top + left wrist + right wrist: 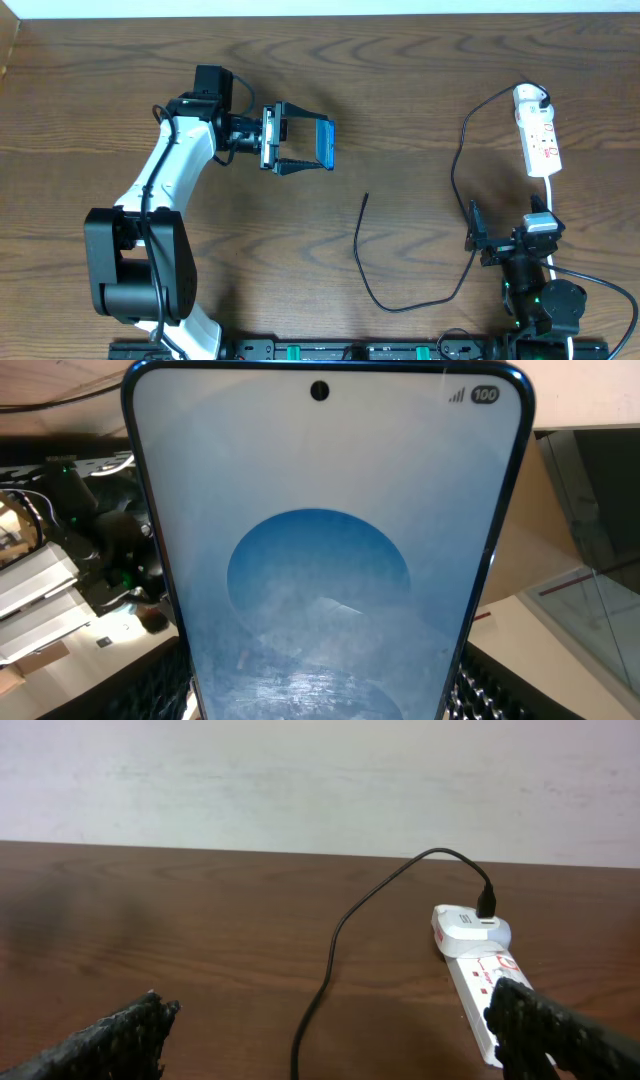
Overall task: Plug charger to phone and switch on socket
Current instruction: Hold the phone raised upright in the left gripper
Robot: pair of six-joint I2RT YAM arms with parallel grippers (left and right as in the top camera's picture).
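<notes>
- Overhead view: the left gripper is clamped on the phone, one finger on each long edge.
- Left wrist view: the phone fills the frame with its blue screen facing the camera. A textured finger pad shows at each lower edge of the phone.
- The phone is well apart from the socket, far to the left of it in the overhead view. It appears there as a narrow blue strip, turned on edge.
- The right gripper stands with its jaws wide apart and grips nothing. It sits near the socket, just short of the end where the white lead leaves.
- Right wrist view: the right gripper points toward the socket. The right-hand fingertip overlaps the near end of the socket; it does not touch it.
- The socket lies flat on the wooden table, with red markings on its top face.
- A white plug sits in the far end of the socket, and the charger enters that plug.
- From the plug, the charger arcs away to the left of the socket, passes beside the right gripper, loops along the table, and ends in a free tip.
- The tip rests on the table between the socket and the phone, touching neither.
</notes>
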